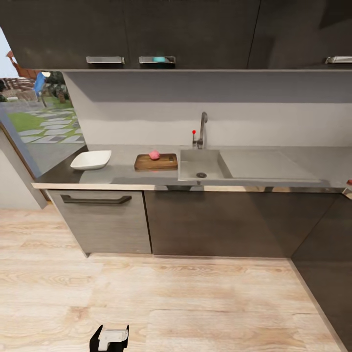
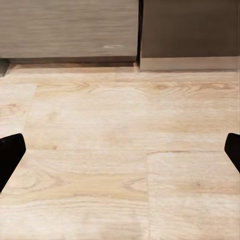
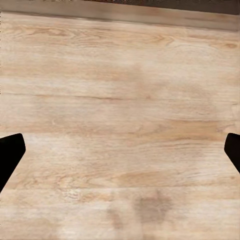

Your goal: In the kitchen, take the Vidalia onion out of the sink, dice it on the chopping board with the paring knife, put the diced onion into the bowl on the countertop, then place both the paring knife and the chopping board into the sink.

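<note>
on the countertop (image 1: 122,172) ahead of me the vidalia onion (image 1: 154,155) sits whole on the chopping board (image 1: 156,162), near its back edge. white bowl (image 1: 91,160) well left of the board, apart from it. sink (image 1: 201,165) just right of the board, basin bare around the drain, faucet (image 1: 201,129) with red-knobbed lever behind it. can't make out the paring knife. dark cabinets (image 1: 215,222) below, wood floor (image 1: 146,298) between me and them. my left gripper (image 2: 120,150) fingers spread wide, nothing between, tips at the frame edges over floor planks near the cabinet base. my right gripper (image 3: 120,152) same, spread wide and empty over floor.
</note>
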You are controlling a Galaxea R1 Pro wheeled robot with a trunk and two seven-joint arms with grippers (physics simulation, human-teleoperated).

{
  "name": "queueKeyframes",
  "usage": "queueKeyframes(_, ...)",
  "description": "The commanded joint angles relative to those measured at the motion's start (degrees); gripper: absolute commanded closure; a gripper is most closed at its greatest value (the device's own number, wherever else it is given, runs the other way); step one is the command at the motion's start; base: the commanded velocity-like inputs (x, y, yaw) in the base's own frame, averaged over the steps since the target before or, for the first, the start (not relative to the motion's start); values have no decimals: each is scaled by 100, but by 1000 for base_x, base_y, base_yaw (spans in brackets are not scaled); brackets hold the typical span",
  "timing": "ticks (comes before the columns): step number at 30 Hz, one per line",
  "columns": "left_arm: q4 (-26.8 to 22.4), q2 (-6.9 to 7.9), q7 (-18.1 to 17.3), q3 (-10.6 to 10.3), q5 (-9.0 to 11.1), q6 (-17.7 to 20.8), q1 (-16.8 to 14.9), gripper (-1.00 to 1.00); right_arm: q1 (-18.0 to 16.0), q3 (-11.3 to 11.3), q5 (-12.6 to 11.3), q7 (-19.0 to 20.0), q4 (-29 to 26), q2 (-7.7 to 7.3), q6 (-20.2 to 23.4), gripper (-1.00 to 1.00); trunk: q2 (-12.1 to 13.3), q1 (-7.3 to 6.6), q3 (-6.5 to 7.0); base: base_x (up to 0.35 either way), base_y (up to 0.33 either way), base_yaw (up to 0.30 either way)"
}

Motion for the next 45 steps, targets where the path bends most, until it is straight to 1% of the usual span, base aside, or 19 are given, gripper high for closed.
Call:
queueKeyframes(1, 22, -6, 20, -50, 37, -31, -9, -100, -3, 2, 19, -22, 3, 3, -14, -100, 39, -23, 14, 0, 0, 0)
queueKeyframes(21, 22, -8, 20, -50, 37, -31, -9, -100, -3, -5, 19, -22, 4, 6, -41, -100, 841, -462, 373, 0, 0, 0)
queueKeyframes(26, 22, -9, 20, -52, 37, -31, -10, -100, -3, -39, 12, -61, -2, 6, -85, -100, 1041, -572, 462, 0, 0, 0)
queueKeyframes(29, 22, -9, 20, -55, 37, -31, -9, -100, -3, -39, 11, -72, -4, 3, -415, -100, 1162, -638, 516, 0, 0, 0)
queueKeyframes(31, 22, -9, 20, -52, 37, -31, -9, -100, -3, -35, 15, -100, -3, 4, -976, -100, 1242, -682, 552, 0, 0, 0)
queueKeyframes(32, 22, -9, 20, -51, 37, -31, -8, -100, -3, -33, 16, -114, -2, 6, -1121, -100, 1282, -704, 570, 0, 0, 0)
queueKeyframes(34, 22, -9, 20, -48, 37, -31, -10, -100, -3, -32, 13, -242, 14, 14, -1585, -100, 1362, -748, 606, 0, 0, 0)
queueKeyframes(36, 22, -9, 20, -48, 37, -31, -9, -100, -3, -40, 18, -356, -4, 28, -1705, -100, 1442, -792, 642, 0, 0, 0)
queueKeyframes(37, 22, -9, 20, -49, 37, -31, -10, -100, -3, -44, 22, -420, -43, 28, -1686, -100, 1482, -813, 660, 0, 0, 0)
queueKeyframes(38, 22, -9, 20, -50, 37, -31, -10, -100, -3, -46, 24, -494, -151, 21, -1580, -100, 1523, -835, 678, 0, 0, 0)
queueKeyframes(39, 22, -9, 20, -52, 37, -31, -9, -100, -3, -48, 29, -597, -529, 17, -1198, -100, 1563, -857, 696, 0, 0, 0)
queueKeyframes(40, 22, -9, 20, -50, 37, -31, -8, -100, -3, -49, 32, -636, -850, 16, -783, -100, 1603, -879, 714, 0, 0, 0)
queueKeyframes(41, 22, -9, 20, -53, 37, -31, -8, -100, -3, -50, 34, -665, -1312, 15, -49, -100, 1643, -901, 732, 0, 0, 0)
queueKeyframes(42, 22, -9, 20, -51, 37, -31, -9, -100, -3, -48, 32, -674, -1533, 15, 334, -100, 1683, -923, 750, 0, 0, 0)
queueKeyframes(43, 22, -9, 20, -49, 37, -31, -8, -100, -5, -46, 29, -680, -1674, 17, 574, -100, 1723, -945, 768, 0, 0, 0)
queueKeyframes(45, 22, -9, 20, -51, 37, -31, -7, -100, -14, -38, 28, -686, -1815, 26, 827, -100, 1803, -989, 804, 0, 0, 0)
